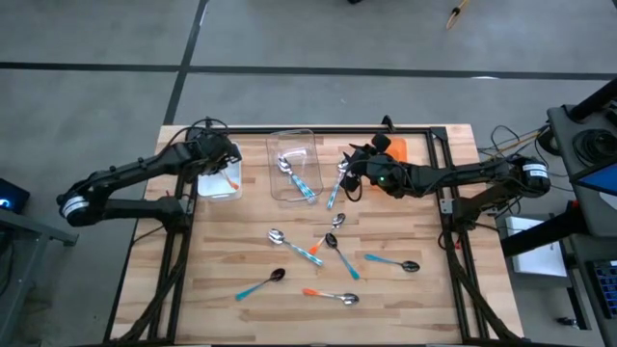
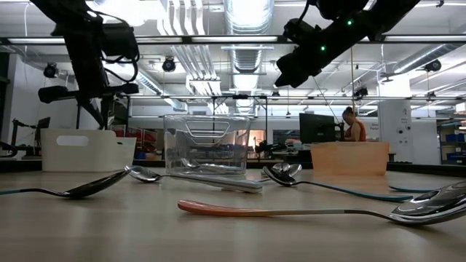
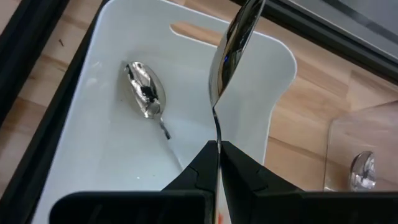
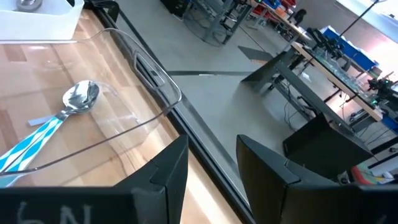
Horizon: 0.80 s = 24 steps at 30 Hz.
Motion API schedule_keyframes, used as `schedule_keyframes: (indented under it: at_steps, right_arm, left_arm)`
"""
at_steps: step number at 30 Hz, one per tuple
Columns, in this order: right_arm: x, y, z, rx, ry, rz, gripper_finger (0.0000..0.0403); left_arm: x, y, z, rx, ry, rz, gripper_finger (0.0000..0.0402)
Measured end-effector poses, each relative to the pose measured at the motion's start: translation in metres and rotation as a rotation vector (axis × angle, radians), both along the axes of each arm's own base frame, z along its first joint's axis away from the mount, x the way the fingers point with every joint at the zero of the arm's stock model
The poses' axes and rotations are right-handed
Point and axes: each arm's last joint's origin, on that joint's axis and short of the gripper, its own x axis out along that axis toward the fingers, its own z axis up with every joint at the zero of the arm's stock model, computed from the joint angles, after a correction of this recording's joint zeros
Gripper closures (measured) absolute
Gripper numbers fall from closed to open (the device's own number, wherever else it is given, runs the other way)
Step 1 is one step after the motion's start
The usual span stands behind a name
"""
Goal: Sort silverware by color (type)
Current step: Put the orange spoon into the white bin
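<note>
Nearest the low camera, an orange-handled spoon (image 2: 291,212) lies across the table (image 1: 222,318), with a dark-bowled spoon (image 2: 80,191) off to one side. Seen from above, the loose silverware is scattered over the front half of the tabletop: a teal-handled spoon (image 1: 260,284), another orange-handled one (image 1: 331,295), a blue-handled spoon (image 1: 392,261), and a small cluster of crossed spoons (image 1: 313,246) in the middle.

Farther back stand the bins. The clear bin (image 1: 294,164) holds a spoon with a blue-and-white patterned handle (image 4: 46,121) (its silver bowl faces up). The right gripper (image 1: 352,173) hovers just beside this bin, its fingers (image 4: 165,171) parted and empty.

Over the white bin (image 3: 273,93) the left gripper (image 3: 217,163) is pinched closed on the thin stem of a held spoon (image 3: 233,50), bowl pointing away from the fingers. One silver spoon (image 3: 146,93) already lies inside that bin. An orange bin (image 1: 397,149) sits at the back edge.

Beyond the table, a person (image 2: 354,125) is in the workshop.
</note>
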Motion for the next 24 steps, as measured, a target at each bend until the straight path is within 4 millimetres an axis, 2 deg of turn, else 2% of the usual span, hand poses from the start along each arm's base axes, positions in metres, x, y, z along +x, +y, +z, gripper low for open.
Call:
schedule_keyframes:
  at_steps: [14, 24]
  right_arm:
    - [0.000, 0.000, 0.001, -0.003, -0.004, 0.001, 0.0275]
    - [0.000, 0.000, 0.001, -0.003, -0.005, 0.001, 0.0275]
  left_arm:
    - [-0.002, 0.000, -0.003, 0.008, -0.009, 0.058, 0.0401]
    - [0.000, -0.001, -0.026, 0.025, -0.065, 0.047, 0.0402]
